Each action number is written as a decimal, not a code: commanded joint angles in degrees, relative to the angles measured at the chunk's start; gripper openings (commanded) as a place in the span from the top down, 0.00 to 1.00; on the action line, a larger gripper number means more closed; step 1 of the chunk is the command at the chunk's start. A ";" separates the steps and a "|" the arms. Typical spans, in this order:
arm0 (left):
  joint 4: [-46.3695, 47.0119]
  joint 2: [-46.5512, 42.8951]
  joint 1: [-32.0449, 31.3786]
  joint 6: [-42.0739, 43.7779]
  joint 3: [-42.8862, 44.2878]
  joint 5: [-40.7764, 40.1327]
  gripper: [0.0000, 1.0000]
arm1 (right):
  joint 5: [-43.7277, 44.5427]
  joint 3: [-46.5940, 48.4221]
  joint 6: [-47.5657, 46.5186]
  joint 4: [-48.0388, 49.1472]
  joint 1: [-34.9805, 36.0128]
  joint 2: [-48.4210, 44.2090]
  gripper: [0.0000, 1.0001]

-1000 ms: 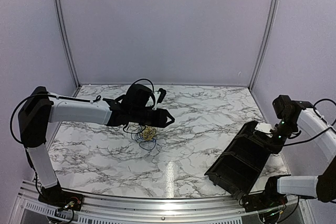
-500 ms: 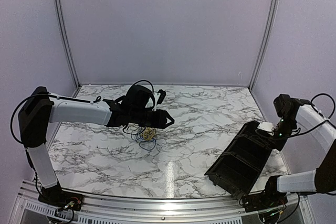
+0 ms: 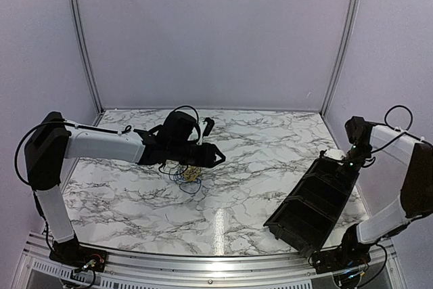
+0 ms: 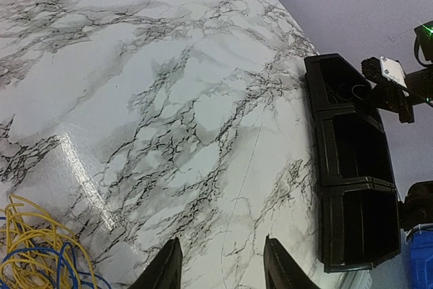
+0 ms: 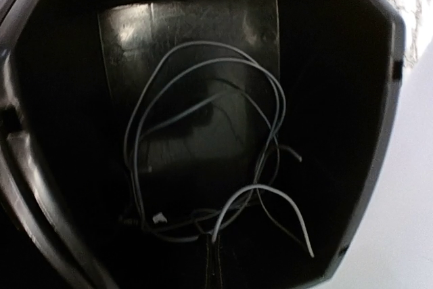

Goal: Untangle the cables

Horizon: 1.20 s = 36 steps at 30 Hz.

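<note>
A tangle of yellow and blue cables (image 3: pixel 189 175) lies on the marble table, and it also shows at the bottom left of the left wrist view (image 4: pixel 34 248). My left gripper (image 3: pixel 218 156) hovers just right of the tangle; in its own view (image 4: pixel 220 252) it is open, with only bare table between the fingers. My right gripper (image 3: pixel 344 162) hangs over the far compartment of the black bin (image 3: pixel 311 201). Its fingers are pressed together (image 5: pixel 214 245). A thin dark cable (image 5: pixel 258 186) lies looped on the bin floor. One strand runs up to the fingertips, and contact cannot be told.
The black bin (image 4: pixel 314 133) has several compartments and stands tilted near the table's right edge. Its walls (image 5: pixel 385 99) close in around my right gripper. Pale booth walls stand behind and beside the table.
My right gripper has gone from open to shut, and its wrist has shifted down and back over the bin's far end. The left arm and the tangle have barely moved.
</note>
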 commanded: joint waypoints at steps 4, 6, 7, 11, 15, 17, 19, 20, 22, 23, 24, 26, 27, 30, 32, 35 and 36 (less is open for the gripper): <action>1.54 0.66 -0.18 -0.18 -1.19 0.56 0.57 | -5.29 3.06 1.73 4.96 -0.92 2.73 1.00; 1.88 1.01 -0.19 -0.32 -1.22 0.74 0.57 | -7.57 3.21 2.22 5.36 -0.98 3.54 1.00; 2.14 1.24 -0.21 -0.41 -1.11 0.86 0.57 | -8.51 3.26 2.53 5.80 -1.01 3.98 1.00; 2.49 1.52 -0.17 -0.61 -1.13 1.47 0.57 | -8.59 3.68 4.16 6.11 -1.01 6.01 0.81; 1.97 -0.18 -0.16 0.45 -2.16 0.16 0.54 | -6.60 4.92 4.30 4.40 -1.19 3.34 0.68; 1.00 -1.20 -0.18 2.19 -2.36 -0.91 0.43 | -6.75 6.50 4.29 2.59 -1.19 1.49 0.65; -0.09 -2.64 -0.22 4.01 -2.45 -2.53 0.07 | -7.88 8.62 4.65 -0.10 -1.19 0.21 0.63; -0.71 -3.68 -0.17 4.68 -2.69 -3.99 0.02 | -8.52 9.63 4.84 -1.37 -1.19 -0.27 0.62; -2.41 -5.64 -0.19 6.32 -2.64 -7.53 0.01 | -9.32 11.11 5.33 -3.08 -1.00 -1.12 0.61; -3.34 -6.58 -0.23 7.36 -2.55 -8.97 0.01 | -9.48 11.64 5.49 -3.86 -0.82 -1.47 0.60; -4.38 -7.35 -0.18 8.13 -2.39 -10.85 0.01 | -9.51 11.95 5.62 -4.37 -0.67 -1.75 0.59; -6.30 -8.76 -0.20 10.04 -2.09 -14.37 0.01 | -9.36 11.93 5.58 -4.73 -0.35 -2.01 0.59; -6.89 -9.37 -0.17 10.99 -2.11 -15.41 0.01 | -9.34 11.69 5.49 -4.52 -0.31 -2.03 0.59; -7.00 -10.99 -0.22 12.72 -3.10 -17.28 0.01 | -9.35 9.16 5.08 -2.44 -0.22 -1.89 0.59; -6.92 -11.56 -0.17 12.76 -3.54 -17.54 0.01 | -9.03 6.84 4.88 -0.33 -0.22 -1.33 0.59; -6.92 -11.71 -0.16 12.15 -3.56 -17.64 0.01 | -8.80 4.51 4.76 1.20 -0.22 -0.30 0.59; -6.92 -11.86 -0.16 12.03 -3.55 -17.66 0.01 | -8.96 4.33 4.77 1.14 -0.22 -0.26 0.60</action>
